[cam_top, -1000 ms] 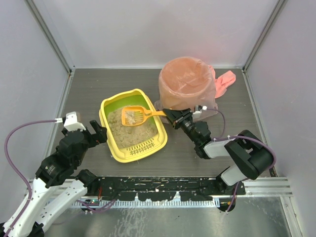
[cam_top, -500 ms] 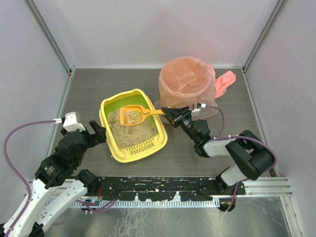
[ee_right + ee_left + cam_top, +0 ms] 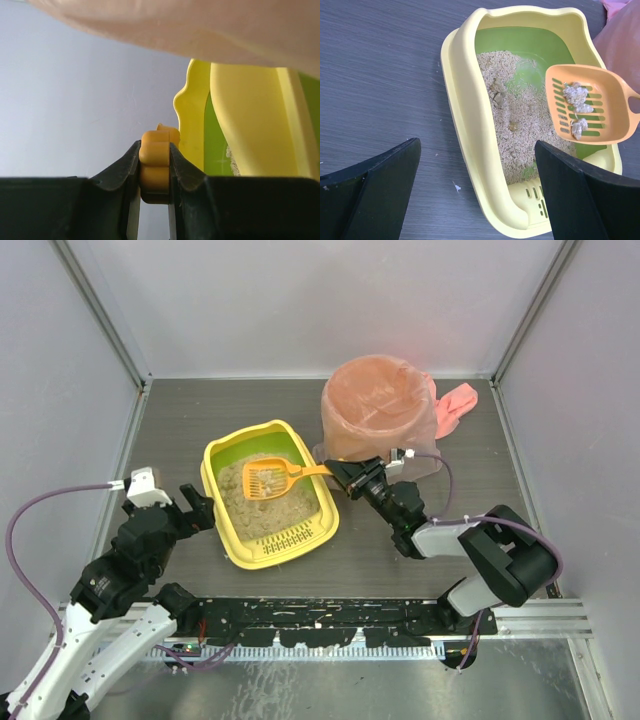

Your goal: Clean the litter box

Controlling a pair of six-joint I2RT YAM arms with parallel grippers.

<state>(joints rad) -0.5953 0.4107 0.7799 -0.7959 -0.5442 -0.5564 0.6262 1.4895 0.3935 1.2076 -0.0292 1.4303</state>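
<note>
The yellow litter box (image 3: pixel 212 490) with a green inner wall and beige litter (image 3: pixel 268 512) sits left of centre, its slotted ledge at the near end. My right gripper (image 3: pixel 345 473) is shut on the handle of an orange slotted scoop (image 3: pixel 263 481). The scoop hangs over the litter with several pale clumps (image 3: pixel 576 95) in it. In the right wrist view the fingers (image 3: pixel 127 165) clamp the orange handle (image 3: pixel 155 152). My left gripper (image 3: pixel 200 508) is open and empty. Its jaws are well above the box's left rim (image 3: pixel 470 125) near the ledge without touching it.
A round bin lined with a pink bag (image 3: pixel 380 410) stands just behind and right of the box, the bag's tail (image 3: pixel 455 408) trailing to the right. Grey walls close in the dark table on three sides. The arm bases' rail (image 3: pixel 330 620) runs along the near edge.
The scoop has shifted slightly left and nearer over the litter, still held by my right gripper. The left arm has barely moved.
</note>
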